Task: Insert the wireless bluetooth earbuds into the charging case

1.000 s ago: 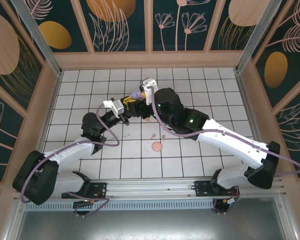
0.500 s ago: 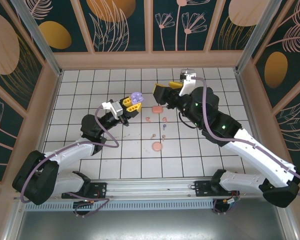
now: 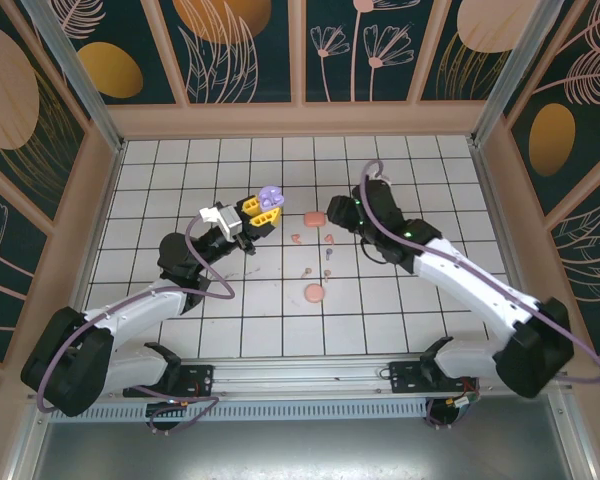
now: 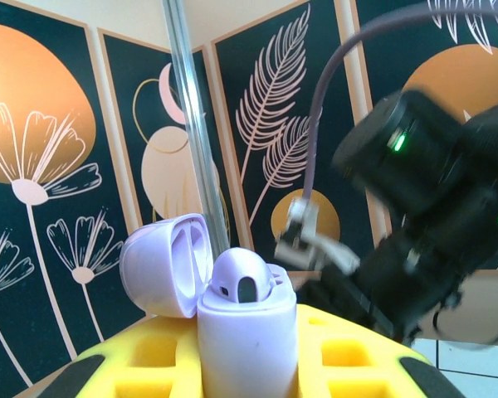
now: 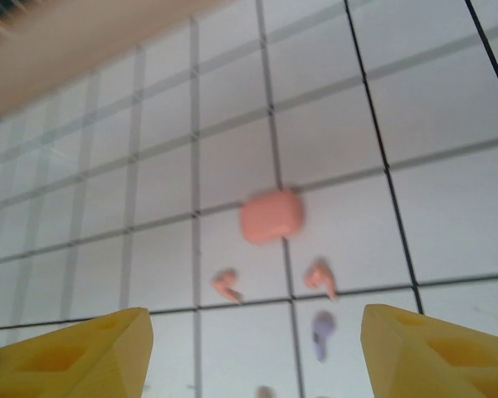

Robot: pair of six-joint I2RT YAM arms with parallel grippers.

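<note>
No readable lettering, number, brand or sign is showing anywhere, not on the charging case (image 4: 247, 340) or wall panels (image 4: 58, 207).

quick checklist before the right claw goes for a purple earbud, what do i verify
1. Left claw grips the lilac plastic charging case: ok.
2. Case lid hinged open: ok.
3. Free slot left in the case: cannot tell; one lilac bud sits inside.
4. Right claw open: ok.
5. Small purple stemmed earbud lies apart from the two salmon-pink earbuds: ok.
</note>
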